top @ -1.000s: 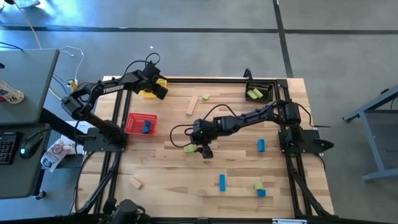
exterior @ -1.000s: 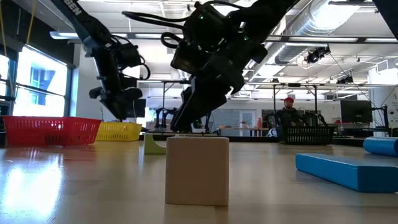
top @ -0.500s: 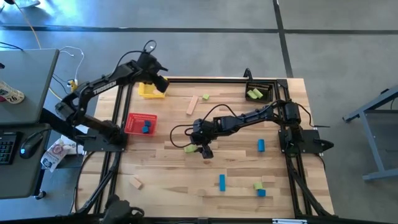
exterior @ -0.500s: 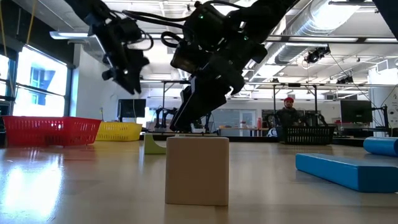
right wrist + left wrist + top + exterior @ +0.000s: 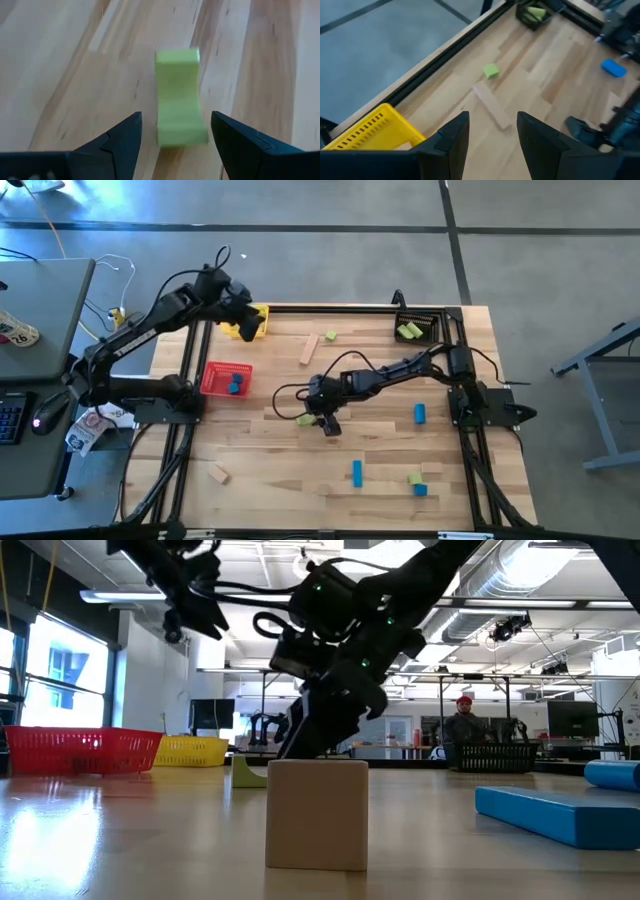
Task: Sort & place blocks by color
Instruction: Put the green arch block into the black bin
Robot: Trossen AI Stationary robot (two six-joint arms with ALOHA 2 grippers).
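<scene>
Right pincer: spread apart near the table centre, poised over a light green block lying on the wood; block's near end is visible in the wrist view. Left pincer: released, empty, raised beside the yellow basket at the far edge.

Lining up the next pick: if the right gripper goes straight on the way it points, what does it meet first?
The light green block. It lies on the table dead ahead of the open right gripper, centred between the fingers and not yet touched. How far off is hard to judge.
</scene>
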